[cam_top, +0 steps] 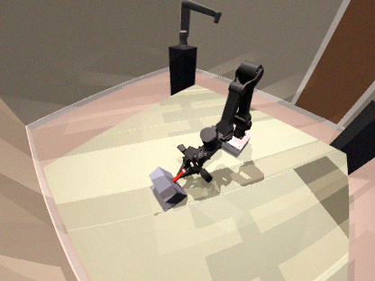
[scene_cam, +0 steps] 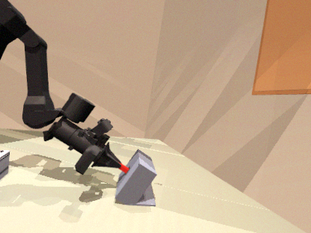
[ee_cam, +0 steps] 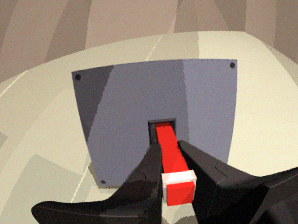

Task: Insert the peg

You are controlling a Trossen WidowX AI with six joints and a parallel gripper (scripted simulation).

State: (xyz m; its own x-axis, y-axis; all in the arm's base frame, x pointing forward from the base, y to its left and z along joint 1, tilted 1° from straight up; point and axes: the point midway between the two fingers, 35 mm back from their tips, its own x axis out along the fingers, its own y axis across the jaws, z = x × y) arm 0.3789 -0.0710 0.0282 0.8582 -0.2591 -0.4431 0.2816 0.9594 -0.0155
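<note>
The square-sectioned red peg (cam_top: 178,176) (scene_cam: 124,169) (ee_cam: 172,154) is being held between the fingers of the black claw (cam_top: 183,171) (scene_cam: 119,166) (ee_cam: 170,144), slanting down and forward. Ahead of the claw, the grey block with a sloped face (cam_top: 168,191) (scene_cam: 138,179) (ee_cam: 135,95) is being supported by the pale yellow-green tabletop (cam_top: 135,153) (scene_cam: 209,209) (ee_cam: 260,90). The peg's far end is being lined up at the square dark hole (ee_cam: 152,132); its depth is being hidden. Behind the claw, the jointed black arm (cam_top: 230,105) (scene_cam: 37,71) is being positioned above the table.
</note>
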